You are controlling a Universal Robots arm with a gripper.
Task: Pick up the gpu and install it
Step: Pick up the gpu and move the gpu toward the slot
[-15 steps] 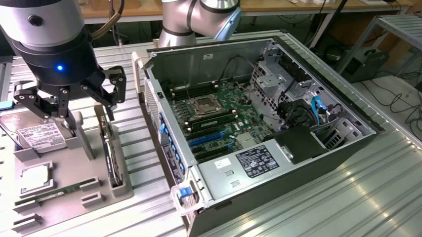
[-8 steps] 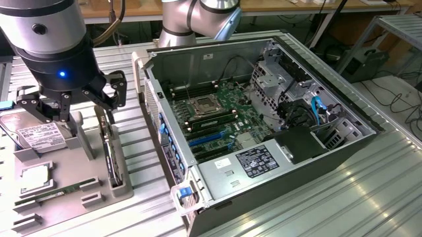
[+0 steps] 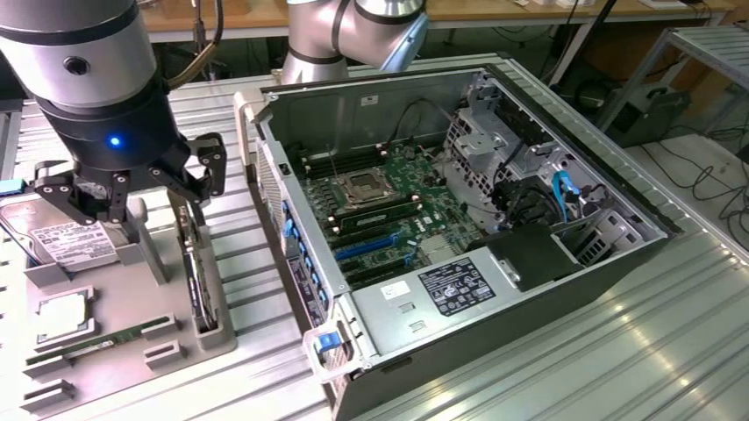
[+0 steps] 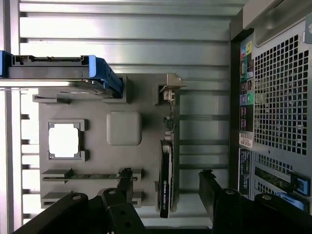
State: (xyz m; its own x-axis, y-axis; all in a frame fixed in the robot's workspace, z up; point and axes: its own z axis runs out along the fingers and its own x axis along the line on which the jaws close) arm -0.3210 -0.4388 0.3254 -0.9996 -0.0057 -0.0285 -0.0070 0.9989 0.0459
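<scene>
Barely started — poised with black two-finger gripper (image 3: 149, 207) spread wide over the thin black gpu card (image 4: 165, 170), ungripped on edge in its grey tray (image 3: 135, 303).

Table (image 3: 655, 351), seemingly metal, bears tray (image 3: 139, 303) and computer case (image 3: 351, 114).

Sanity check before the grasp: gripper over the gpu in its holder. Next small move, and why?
Probably lower straight down: the gripper is open, its fingers stand either side of the gpu, which stands on edge in the gray holder, with gaps to the card on both sides.
</scene>
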